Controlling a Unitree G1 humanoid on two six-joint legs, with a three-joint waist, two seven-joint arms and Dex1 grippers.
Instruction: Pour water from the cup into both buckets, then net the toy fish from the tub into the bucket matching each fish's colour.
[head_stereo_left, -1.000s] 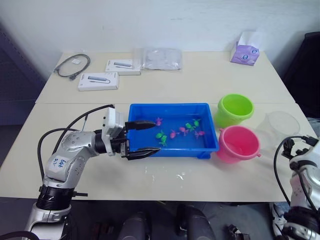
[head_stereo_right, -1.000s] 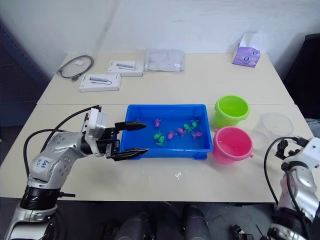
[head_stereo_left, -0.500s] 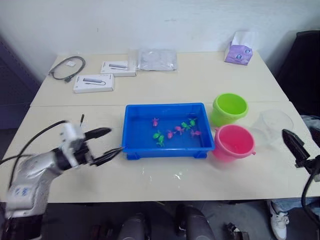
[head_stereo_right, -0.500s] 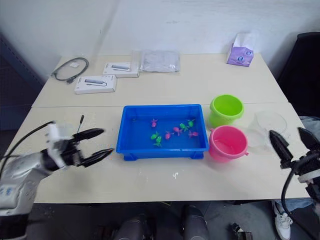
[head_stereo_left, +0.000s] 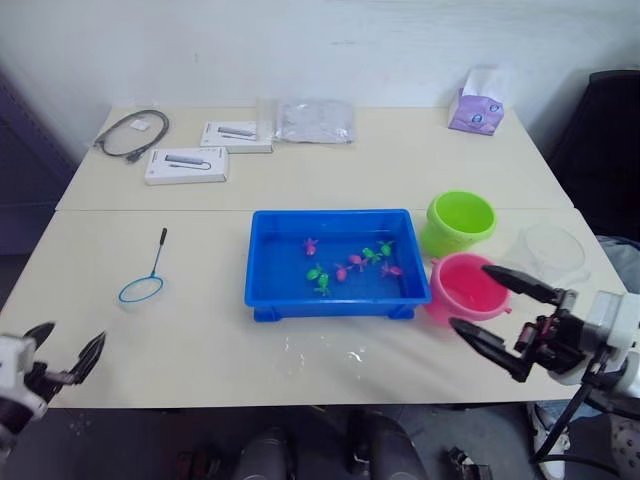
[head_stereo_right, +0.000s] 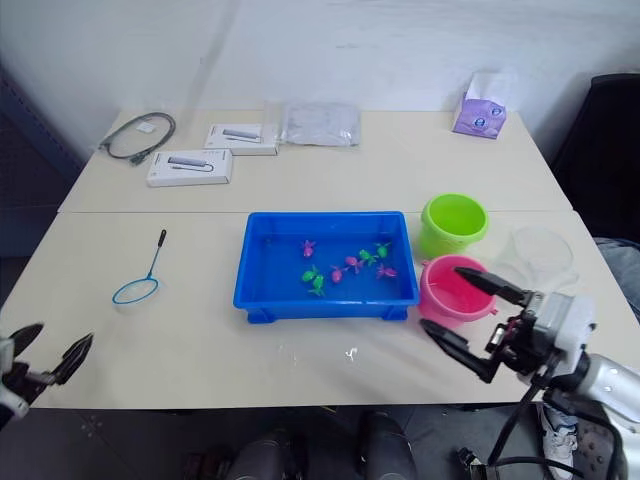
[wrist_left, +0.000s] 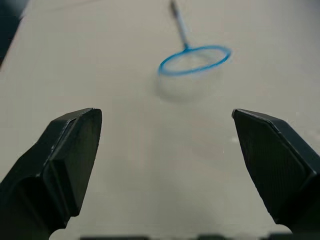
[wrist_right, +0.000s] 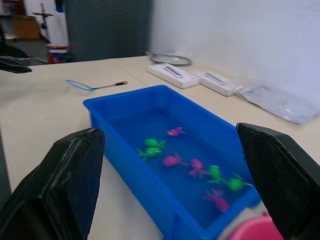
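Your left gripper (head_stereo_left: 62, 360) hangs wide open and empty at the table's (head_stereo_left: 400, 170) near left corner, with the net (head_stereo_left: 147, 278) lying flat on the tabletop ahead of it, well left of the tub (head_stereo_left: 265, 290). Your right gripper (head_stereo_right: 462, 308) is also spread wide with nothing between its fingers, hovering just in front of the pink bucket (head_stereo_right: 445, 297), which sits beside the green bucket (head_stereo_right: 452, 222) and the clear cup (head_stereo_right: 540, 255). You can see the toy fish (head_stereo_right: 345, 267), pink and green, in the tub's water (head_stereo_right: 290, 262).
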